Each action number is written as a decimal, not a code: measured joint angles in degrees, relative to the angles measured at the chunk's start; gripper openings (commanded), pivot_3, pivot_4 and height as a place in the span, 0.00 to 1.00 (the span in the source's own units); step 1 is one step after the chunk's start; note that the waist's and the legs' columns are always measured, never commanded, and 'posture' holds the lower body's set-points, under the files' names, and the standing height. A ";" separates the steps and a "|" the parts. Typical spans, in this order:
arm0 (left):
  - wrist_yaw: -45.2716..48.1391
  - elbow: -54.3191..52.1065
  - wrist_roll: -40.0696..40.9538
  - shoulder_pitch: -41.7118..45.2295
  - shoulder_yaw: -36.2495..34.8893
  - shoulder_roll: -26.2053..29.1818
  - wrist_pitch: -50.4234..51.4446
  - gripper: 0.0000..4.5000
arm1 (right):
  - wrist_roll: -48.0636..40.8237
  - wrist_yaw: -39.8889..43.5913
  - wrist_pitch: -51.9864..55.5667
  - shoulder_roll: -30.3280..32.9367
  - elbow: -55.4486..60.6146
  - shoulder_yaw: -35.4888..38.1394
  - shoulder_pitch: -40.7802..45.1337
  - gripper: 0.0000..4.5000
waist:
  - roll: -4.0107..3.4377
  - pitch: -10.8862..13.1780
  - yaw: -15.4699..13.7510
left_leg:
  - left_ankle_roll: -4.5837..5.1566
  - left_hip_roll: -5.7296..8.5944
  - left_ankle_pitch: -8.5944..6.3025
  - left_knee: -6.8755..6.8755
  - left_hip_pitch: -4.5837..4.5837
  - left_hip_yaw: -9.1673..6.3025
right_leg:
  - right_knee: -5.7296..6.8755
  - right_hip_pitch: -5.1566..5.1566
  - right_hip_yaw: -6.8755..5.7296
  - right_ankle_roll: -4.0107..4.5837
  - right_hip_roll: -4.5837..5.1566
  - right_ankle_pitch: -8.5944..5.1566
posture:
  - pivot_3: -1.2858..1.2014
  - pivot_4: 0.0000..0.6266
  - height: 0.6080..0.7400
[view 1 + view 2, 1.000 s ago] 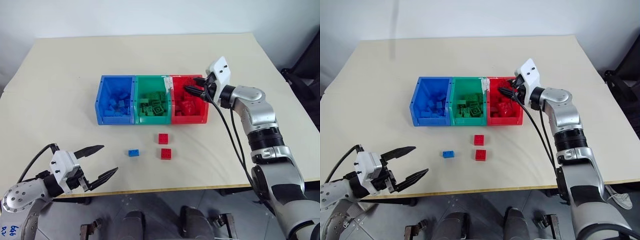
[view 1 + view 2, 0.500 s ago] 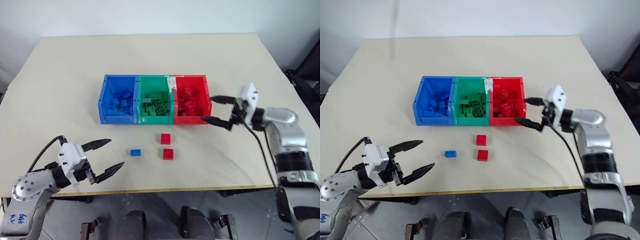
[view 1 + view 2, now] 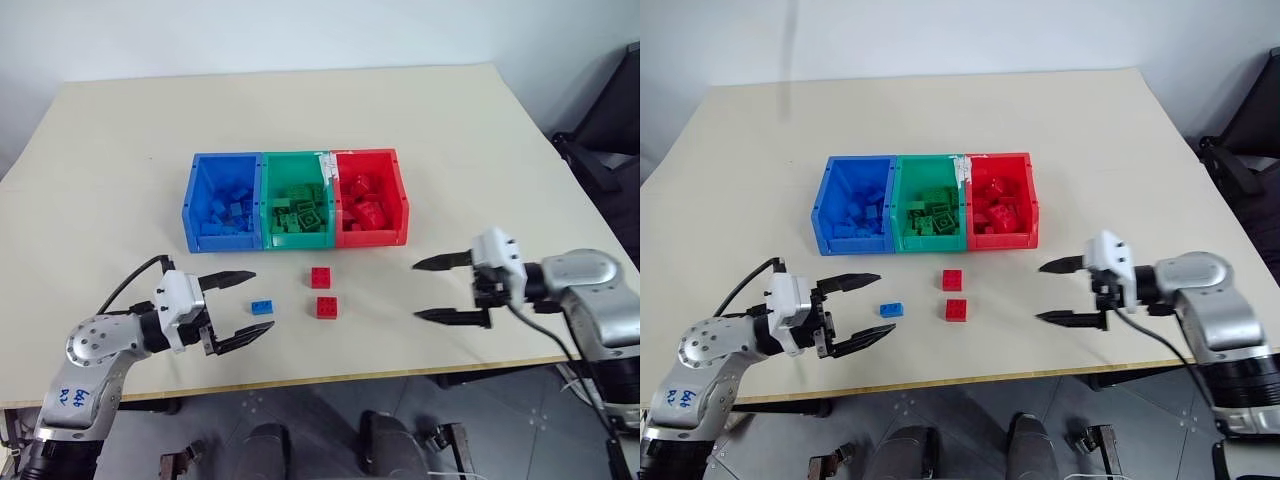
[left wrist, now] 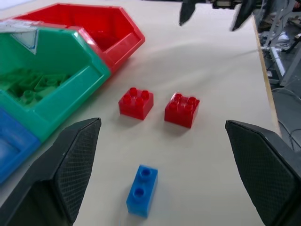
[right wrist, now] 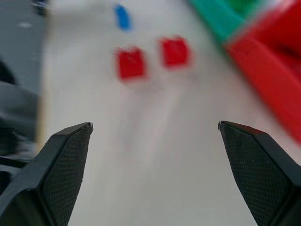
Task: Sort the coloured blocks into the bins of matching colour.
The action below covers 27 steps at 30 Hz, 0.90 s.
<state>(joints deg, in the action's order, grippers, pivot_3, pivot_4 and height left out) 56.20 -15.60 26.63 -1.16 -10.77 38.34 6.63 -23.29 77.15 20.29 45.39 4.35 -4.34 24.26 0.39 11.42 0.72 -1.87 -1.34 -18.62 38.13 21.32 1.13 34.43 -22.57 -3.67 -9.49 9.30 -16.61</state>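
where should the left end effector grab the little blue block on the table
Across its two long side walls, coming from above with fingers turned to span its narrow width. The blue block lies flat, studs up, clear of both red blocks, and the open left end effector is nearest.

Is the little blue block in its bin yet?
No. The blue block lies on the table, in front of the blue bin.
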 measured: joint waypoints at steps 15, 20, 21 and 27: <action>-1.18 -4.99 0.47 -13.68 -9.59 1.27 -0.23 1.00 | 13.10 -17.42 10.84 -15.66 4.47 -18.49 7.47 0.63 | 0.05 -0.03 -0.60 | 0.01 -0.02 -0.08 0.05 0.09 -0.04 | 0.01 -0.06 -0.02 0.09 -0.04 0.04 | 0.52 0.24 1.00; -1.79 -6.26 0.61 -14.07 -9.75 1.23 0.40 1.00 | 12.92 -17.09 11.18 -15.82 4.42 -18.51 7.47 0.32 | 0.06 -0.03 -0.55 | 0.01 -0.03 -0.08 0.04 0.09 -0.04 | 0.01 -0.06 -0.02 0.09 -0.05 0.04 | 0.52 0.24 1.00; -1.88 -6.28 0.61 -14.13 -9.78 1.19 0.48 1.00 | 12.66 -16.77 11.05 -15.81 4.32 -18.13 7.47 0.32 | 0.06 -0.03 -0.55 | 0.02 -0.03 -0.08 0.04 0.09 -0.04 | 0.01 -0.06 -0.02 0.09 -0.05 0.04 | 0.52 0.24 1.00; -3.06 -6.56 1.24 -14.00 -10.73 0.64 0.82 1.00 | 6.63 -15.54 6.80 -16.68 -2.28 -8.31 11.78 0.32 | 0.06 -0.03 -0.53 | 0.02 -0.04 -0.09 0.05 0.08 -0.02 | 0.01 -0.06 -0.01 0.09 -0.05 0.04 | 0.52 0.24 1.00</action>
<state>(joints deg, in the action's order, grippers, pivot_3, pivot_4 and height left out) 53.14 -22.16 27.87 -15.17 -21.50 38.97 7.45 -16.66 61.61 27.09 28.72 2.08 -12.65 36.04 0.45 11.39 0.19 -1.85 -1.38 -18.71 38.18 21.40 1.12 34.44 -22.63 -3.69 -9.40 9.25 -16.57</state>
